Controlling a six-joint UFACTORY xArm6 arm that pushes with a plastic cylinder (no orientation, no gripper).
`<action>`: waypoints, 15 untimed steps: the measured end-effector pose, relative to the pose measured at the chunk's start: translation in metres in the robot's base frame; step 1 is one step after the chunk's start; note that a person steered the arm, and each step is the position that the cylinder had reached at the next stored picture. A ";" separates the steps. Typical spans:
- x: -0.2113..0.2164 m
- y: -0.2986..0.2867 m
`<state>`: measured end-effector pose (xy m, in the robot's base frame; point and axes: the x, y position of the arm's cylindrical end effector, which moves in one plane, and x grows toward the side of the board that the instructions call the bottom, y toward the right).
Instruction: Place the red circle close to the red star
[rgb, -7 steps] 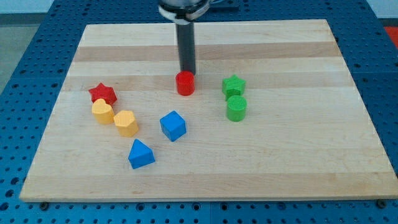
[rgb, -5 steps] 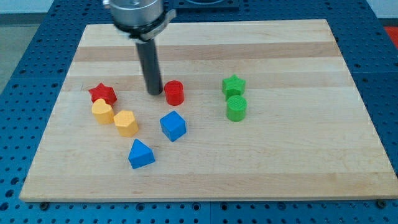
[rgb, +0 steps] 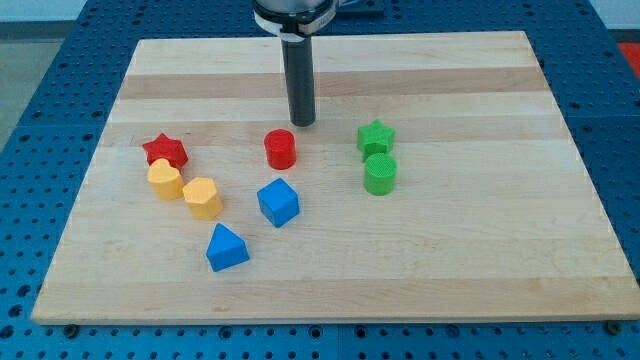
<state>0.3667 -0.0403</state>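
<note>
The red circle (rgb: 280, 149) stands near the middle of the wooden board (rgb: 450, 250). The red star (rgb: 165, 152) lies at the view's left, well apart from the circle. My tip (rgb: 303, 122) rests on the board just above and slightly right of the red circle, a small gap between them.
A yellow heart-like block (rgb: 165, 181) and a yellow hexagon-like block (rgb: 203, 197) sit just below the red star. A blue cube (rgb: 278, 202) and a blue triangle (rgb: 227, 247) lie below the circle. A green star (rgb: 376, 137) and a green cylinder (rgb: 380, 173) stand at the right.
The red circle slid a little down and left from its first spot. My tip swung to the circle's left, then back to above and right of it.
</note>
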 end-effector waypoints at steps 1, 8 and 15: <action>0.023 0.000; 0.044 -0.008; 0.069 -0.032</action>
<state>0.4353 -0.0719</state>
